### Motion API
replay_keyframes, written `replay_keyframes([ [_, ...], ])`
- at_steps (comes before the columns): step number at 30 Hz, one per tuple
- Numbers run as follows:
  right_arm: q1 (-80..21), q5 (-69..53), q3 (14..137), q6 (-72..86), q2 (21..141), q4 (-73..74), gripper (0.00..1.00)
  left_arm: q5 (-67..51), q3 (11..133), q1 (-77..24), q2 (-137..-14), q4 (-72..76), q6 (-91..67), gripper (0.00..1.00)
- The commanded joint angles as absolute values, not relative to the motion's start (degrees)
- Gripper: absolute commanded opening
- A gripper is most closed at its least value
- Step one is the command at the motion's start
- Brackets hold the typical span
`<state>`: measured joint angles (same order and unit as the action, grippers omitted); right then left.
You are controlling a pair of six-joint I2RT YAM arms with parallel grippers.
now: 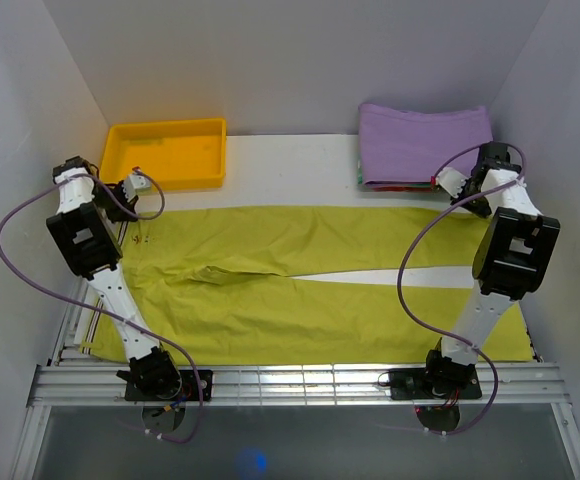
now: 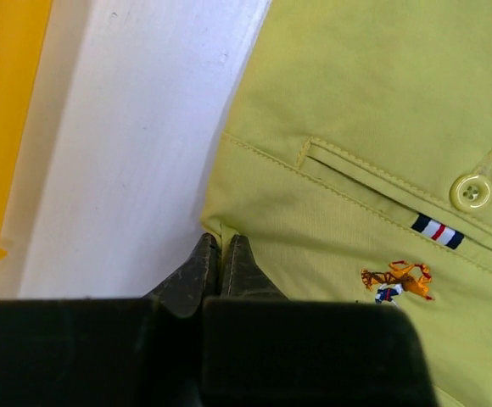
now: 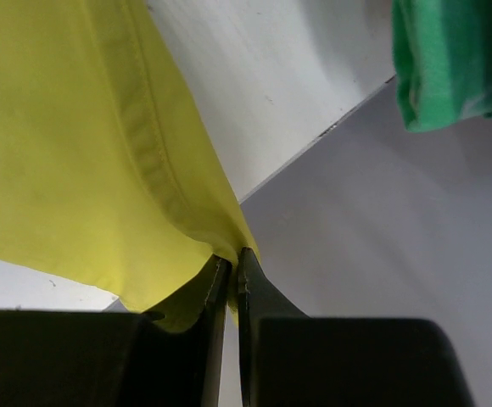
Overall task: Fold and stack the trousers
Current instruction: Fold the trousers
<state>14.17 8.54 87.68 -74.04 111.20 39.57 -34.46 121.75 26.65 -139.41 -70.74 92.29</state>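
Yellow-green trousers (image 1: 300, 280) lie flat across the white table (image 1: 290, 165), with the waist at the left. At the far waistband corner the left gripper (image 2: 220, 242) pinches the cloth. The right gripper (image 3: 233, 259) pinches the far leg's hem, near the purple folded cloth (image 1: 425, 140).

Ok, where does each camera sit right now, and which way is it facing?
Top external: high behind the robot, looking down at the table; left arm, right arm and spread trousers show.
Left wrist: looks down past the left gripper, shut on the trousers' waistband corner.
Right wrist: looks past the right gripper, pinching a leg hem.
Shared: left wrist and top both catch the yellow tray.
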Motion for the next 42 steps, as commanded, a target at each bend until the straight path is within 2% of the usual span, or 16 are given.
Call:
replay_keyframes([
  [1, 15.7, 7.1, 92.4, -80.9, 112.1, 40.3, 0.08, -36.5, 124.5, 25.6, -141.3, -69.0, 87.6, 0.00],
  [10, 18.5, 1.1, 104.9, -79.0, 114.7, 41.5, 0.08, -42.7, 125.2, 25.8, -131.0, -50.4, 70.4, 0.00],
  [14, 20.2, -5.8, 109.9, -78.2, 113.4, 44.2, 0.08, -45.4, 125.3, 26.5, -126.8, -48.6, 67.3, 0.00],
  [17, 20.7, -8.4, 108.9, -78.5, 109.8, 44.5, 0.08, -46.8, 119.9, 26.5, -121.8, -48.8, 68.5, 0.00],
  [23, 21.2, -9.8, 99.6, -82.1, 104.3, 43.9, 0.08, -43.6, 96.4, 26.7, -109.1, -48.3, 76.2, 0.00],
  [25, 22.3, -10.8, 97.3, -82.9, 102.8, 43.9, 0.08, -43.8, 84.2, 27.8, -104.8, -41.4, 75.2, 0.00],
  [29, 25.6, -13.4, 92.0, -85.9, 99.1, 43.9, 0.08, -46.8, 67.7, 31.7, -94.0, -28.8, 74.1, 0.00],
  [35, 32.7, -15.7, 83.9, -93.4, 93.4, 45.0, 0.08, -50.9, 54.9, 39.5, -85.3, -28.8, 86.4, 0.00],
  [36, 33.7, -15.6, 81.0, -94.5, 93.0, 44.9, 0.08, -50.1, 54.8, 39.9, -85.5, -33.4, 88.9, 0.06],
  [37, 33.9, -15.2, 79.7, -96.2, 92.6, 44.7, 0.08, -49.6, 55.0, 40.0, -86.7, -35.9, 92.4, 0.23],
  [38, 34.0, -14.9, 78.8, -96.4, 92.5, 44.6, 0.08, -49.2, 56.5, 40.0, -87.5, -38.6, 93.2, 0.55],
  [40, 34.0, -15.6, 77.4, -96.2, 92.3, 44.9, 0.08, -49.7, 58.4, 40.0, -88.6, -42.8, 92.8, 0.85],
  [41, 34.0, -16.3, 77.2, -96.2, 91.9, 45.3, 0.08, -50.1, 59.3, 40.0, -89.1, -43.8, 92.7, 0.94],
  [42, 33.9, -16.7, 76.9, -96.2, 91.8, 45.7, 0.08, -50.7, 61.0, 40.0, -89.0, -45.4, 92.7, 0.98],
])
